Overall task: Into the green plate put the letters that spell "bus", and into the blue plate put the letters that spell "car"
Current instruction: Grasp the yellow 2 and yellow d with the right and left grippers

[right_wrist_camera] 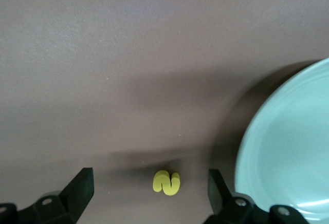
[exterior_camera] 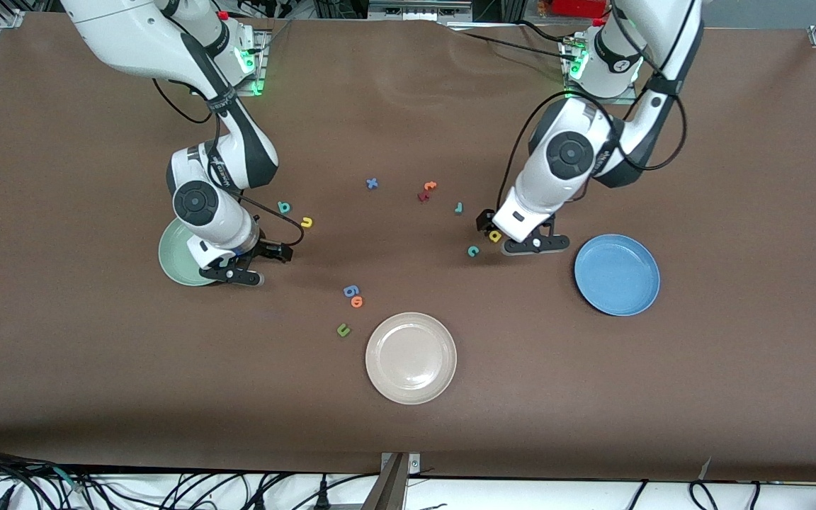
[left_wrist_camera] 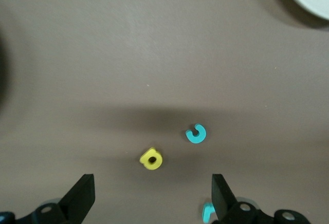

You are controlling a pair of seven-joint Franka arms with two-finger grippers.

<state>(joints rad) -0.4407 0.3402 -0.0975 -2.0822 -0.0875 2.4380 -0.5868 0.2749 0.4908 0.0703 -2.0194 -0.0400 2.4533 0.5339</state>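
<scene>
You see a matt brown cloth-like worktop (exterior_camera: 408, 106), glossy smooth plates, green plate (exterior_camera: 171, 255) and blue plate (exterior_camera: 617, 275), and matt foam-like yellow "s" (right_wrist_camera: 166, 183).

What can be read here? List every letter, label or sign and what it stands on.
All are foam letters lying on the table.
blue letter "x"
orange letter "t"
teal letter "r"
yellow letter "a"
teal letter "c"
teal letter "b"
yellow letter "u"
yellow letter "s"
blue letter "g"
orange letter "o"
green letter "u"
dark red letter: unreadable.
arm markings: too small to read.
</scene>
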